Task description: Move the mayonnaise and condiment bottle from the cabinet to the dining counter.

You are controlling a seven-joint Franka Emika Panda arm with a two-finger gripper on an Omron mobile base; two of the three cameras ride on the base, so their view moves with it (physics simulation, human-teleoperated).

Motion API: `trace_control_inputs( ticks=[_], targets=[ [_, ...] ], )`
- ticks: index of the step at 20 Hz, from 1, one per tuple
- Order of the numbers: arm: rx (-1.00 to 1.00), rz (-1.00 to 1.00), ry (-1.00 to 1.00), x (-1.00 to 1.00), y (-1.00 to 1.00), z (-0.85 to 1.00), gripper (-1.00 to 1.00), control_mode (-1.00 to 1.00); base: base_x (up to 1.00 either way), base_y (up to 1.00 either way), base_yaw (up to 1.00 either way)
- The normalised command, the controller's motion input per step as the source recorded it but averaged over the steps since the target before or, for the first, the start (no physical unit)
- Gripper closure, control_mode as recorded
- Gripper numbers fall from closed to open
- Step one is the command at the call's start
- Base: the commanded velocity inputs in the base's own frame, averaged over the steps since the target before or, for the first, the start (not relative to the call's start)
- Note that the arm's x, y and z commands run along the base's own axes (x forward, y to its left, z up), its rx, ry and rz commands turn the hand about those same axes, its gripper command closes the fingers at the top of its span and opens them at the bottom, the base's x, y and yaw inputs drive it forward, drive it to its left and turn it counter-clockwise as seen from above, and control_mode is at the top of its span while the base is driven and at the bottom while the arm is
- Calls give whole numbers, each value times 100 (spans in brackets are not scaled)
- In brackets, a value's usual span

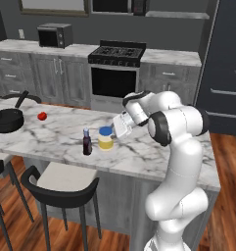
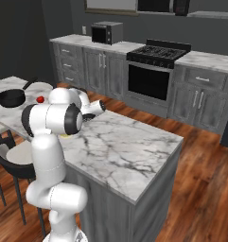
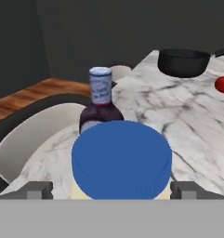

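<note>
The mayonnaise (image 1: 106, 138) stands upright on the dining counter (image 1: 153, 157), in the near half of the marble top, not far from the edge above the black stool (image 1: 60, 184). The condiment bottle (image 1: 87, 142) stands upright just to its left, the two close together; whether they touch I cannot tell. The gripper (image 3: 112, 189) sits right at the jar, its jaws spread wide, one fingertip (image 3: 37, 189) on each side of the blue lid with a gap only at the left tip, so nothing is pinched. To the right of the jar the marble runs bare all the way to the counter's end. To the left, well apart from the bottle, a small red tomato (image 1: 41, 116) lies on the top, and beyond it a black pan (image 1: 7, 120) whose inside looks dark, contents not discernible.
</note>
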Motion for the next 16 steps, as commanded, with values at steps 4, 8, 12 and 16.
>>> trace_control_inputs(
  ticks=[4,8,12,16],
  targets=[
    [0,0,5,-9,-17,2,-100,-100,0,0,0],
    [0,0,7,-11,-19,4,-100,-100,0,0,0],
    [0,0,4,-11,-17,3,-100,-100,0,0,0],
    [0,0,2,-16,-17,3,-100,-100,0,0,0]
  ],
)
